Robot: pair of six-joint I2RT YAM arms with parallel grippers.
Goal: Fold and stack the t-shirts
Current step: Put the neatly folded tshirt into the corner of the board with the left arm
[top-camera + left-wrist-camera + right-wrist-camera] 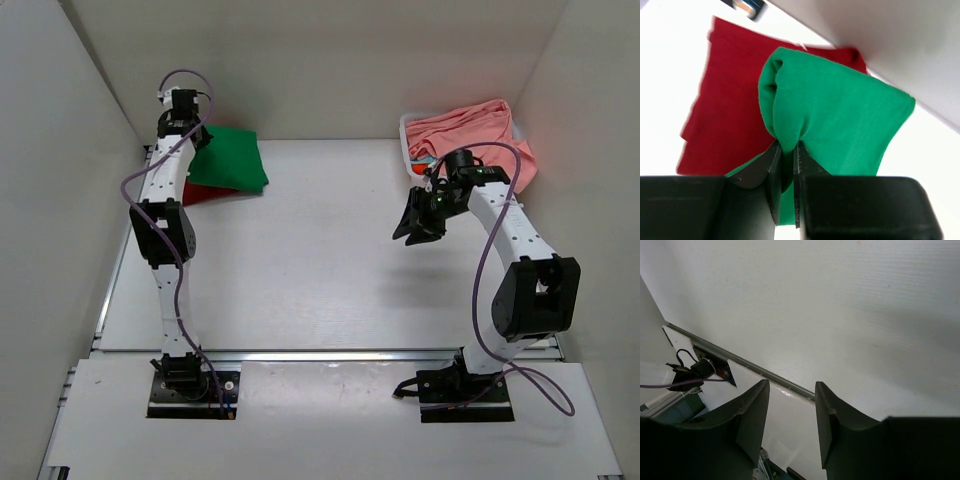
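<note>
A robotics lab: white walls (300, 70) enclose a table (320, 270) bearing two arms (165, 250).

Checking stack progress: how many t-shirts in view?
3: green t-shirt far left, pinched in the left tool, over the red t-shirt; pink t-shirt heaped in the basket far right. More may be hidden under it.

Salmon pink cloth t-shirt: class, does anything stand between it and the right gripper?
Nothing visible does. The salmon pink cloth t-shirt lies heaped over the white plastic basket; the right gripper, jaws open, hangs above the table just in front of it.
</note>
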